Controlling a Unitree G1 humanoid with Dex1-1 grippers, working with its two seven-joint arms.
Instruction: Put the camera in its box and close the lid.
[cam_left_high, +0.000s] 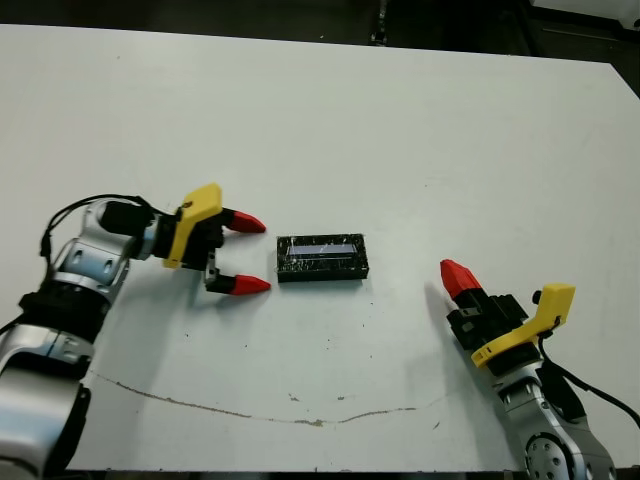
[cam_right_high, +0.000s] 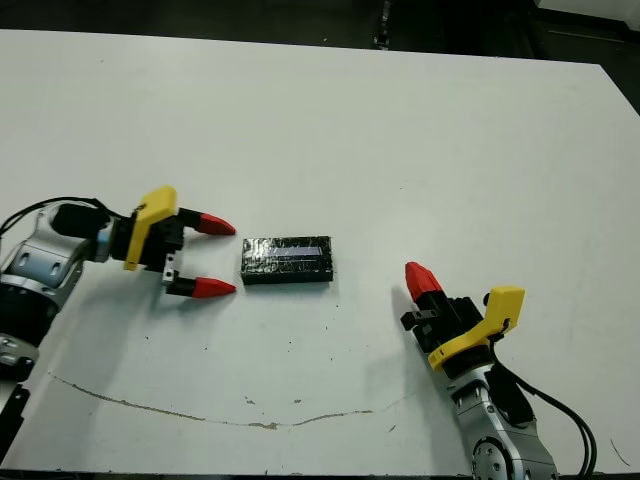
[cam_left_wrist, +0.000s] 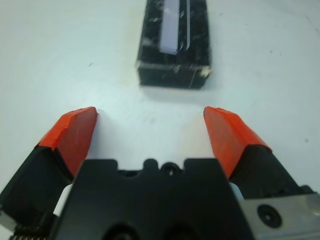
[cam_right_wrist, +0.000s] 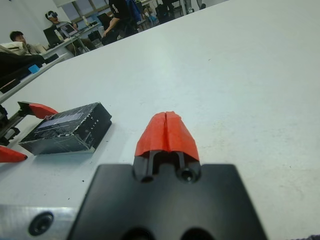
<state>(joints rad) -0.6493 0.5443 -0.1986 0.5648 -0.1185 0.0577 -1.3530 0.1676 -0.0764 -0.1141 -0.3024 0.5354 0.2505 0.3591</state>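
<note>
The lid (cam_left_high: 322, 256), a black speckled slab with a silvery-lilac strip, lies flat on top of a low dark block at the table's middle, covering the box beneath it. Only dark side walls (cam_right_wrist: 75, 141) show under the lid. The camera is hidden. My left gripper (cam_left_high: 250, 254) is open, its red fingertips (cam_left_wrist: 75, 132) pointing at the lid's left end from a short gap away, with nothing between them. My right gripper (cam_left_high: 455, 272) is shut and empty, resting on the table to the right of the lid and nearer to me.
The white table (cam_left_high: 400, 140) stretches wide behind and around the block. A thin dark scratch line (cam_left_high: 250, 412) runs along its near part. Several people (cam_right_wrist: 30, 40) sit at desks beyond the table's far side in the right wrist view.
</note>
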